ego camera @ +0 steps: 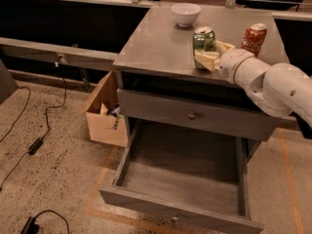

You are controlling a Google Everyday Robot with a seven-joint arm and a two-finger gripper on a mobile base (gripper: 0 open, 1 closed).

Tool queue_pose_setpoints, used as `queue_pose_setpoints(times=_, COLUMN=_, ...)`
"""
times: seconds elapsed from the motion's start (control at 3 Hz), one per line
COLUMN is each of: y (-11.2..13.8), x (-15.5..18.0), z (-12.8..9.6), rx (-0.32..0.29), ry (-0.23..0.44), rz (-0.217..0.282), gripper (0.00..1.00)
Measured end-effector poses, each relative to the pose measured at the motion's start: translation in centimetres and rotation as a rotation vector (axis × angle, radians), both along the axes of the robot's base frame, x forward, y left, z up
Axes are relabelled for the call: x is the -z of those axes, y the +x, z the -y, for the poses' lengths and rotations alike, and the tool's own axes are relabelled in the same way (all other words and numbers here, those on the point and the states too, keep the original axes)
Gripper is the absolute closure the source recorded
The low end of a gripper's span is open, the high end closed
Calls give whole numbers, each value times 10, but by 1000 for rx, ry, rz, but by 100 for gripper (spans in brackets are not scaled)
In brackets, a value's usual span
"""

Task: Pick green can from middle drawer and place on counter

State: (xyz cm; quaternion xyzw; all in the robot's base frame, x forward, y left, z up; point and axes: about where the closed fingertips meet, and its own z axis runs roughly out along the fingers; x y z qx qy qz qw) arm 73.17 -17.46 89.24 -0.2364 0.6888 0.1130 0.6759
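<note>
The green can (204, 41) stands upright on the counter (156, 45), close to the front edge and right of its middle. The gripper (210, 52) is opening around the green can: one cream finger is at the can's lower front and the other sits behind its right side, with the white arm reaching in from the counter's right. A red Coca-Cola can (254, 38) stands just beyond, toward the right edge, and a white bowl (185, 13) sits near the far edge. Below the counter's front edge the top drawer (195, 116) is shut, and the middle drawer (170, 206) is pulled out. A cardboard box (104, 117) sits on the floor left of the cabinet.
</note>
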Motion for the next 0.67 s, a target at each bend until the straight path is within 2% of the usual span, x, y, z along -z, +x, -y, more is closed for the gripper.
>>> queue_pose_setpoints(times=0.33, y=0, x=10, z=10, rx=66, ry=80, rz=19, gripper=60)
queue_pose_setpoints(times=0.67, y=-3, x=11, z=8, rx=99, ry=159, rz=55, gripper=36)
